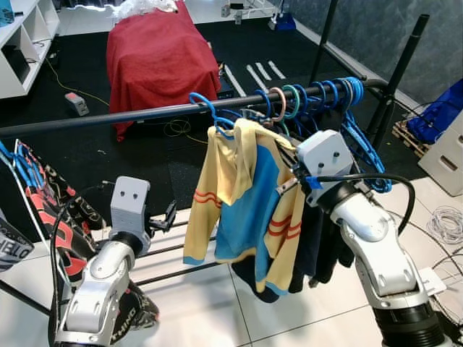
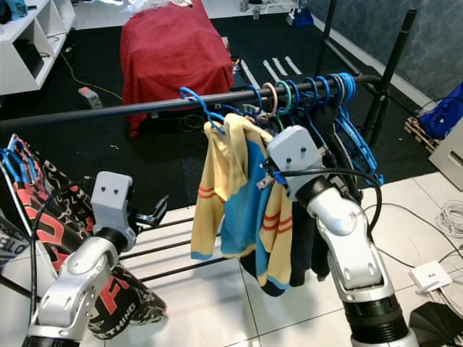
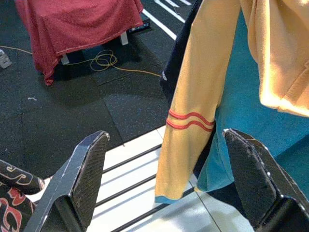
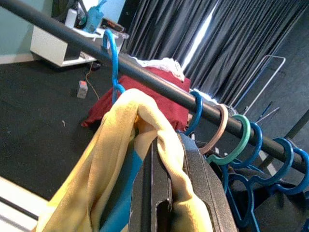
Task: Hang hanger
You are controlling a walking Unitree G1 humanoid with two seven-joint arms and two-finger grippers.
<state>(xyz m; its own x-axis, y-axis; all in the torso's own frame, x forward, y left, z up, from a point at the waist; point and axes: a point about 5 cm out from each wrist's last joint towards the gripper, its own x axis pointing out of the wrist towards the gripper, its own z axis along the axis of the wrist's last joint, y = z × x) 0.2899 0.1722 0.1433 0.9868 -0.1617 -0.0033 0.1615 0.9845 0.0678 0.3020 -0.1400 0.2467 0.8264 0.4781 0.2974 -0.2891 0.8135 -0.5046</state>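
I see the blue plastic hanger (image 1: 205, 107) hooked over the black metal clothes rail (image 1: 130, 116), carrying the yellow and blue striped-sleeve jacket (image 1: 246, 202). My right gripper (image 1: 289, 168) has its jaws clamped on the jacket's yellow shoulder, just beneath the hook. My left gripper (image 3: 166, 186) hangs lower, jaws spread wide, the jacket's sleeve just beyond them.

yellow-and-blue jacket (image 1: 246, 202), blue hanger (image 1: 206, 108)

Black rail (image 1: 130, 116) with blue hanger (image 1: 206, 108) and yellow-blue jacket (image 1: 249, 202).
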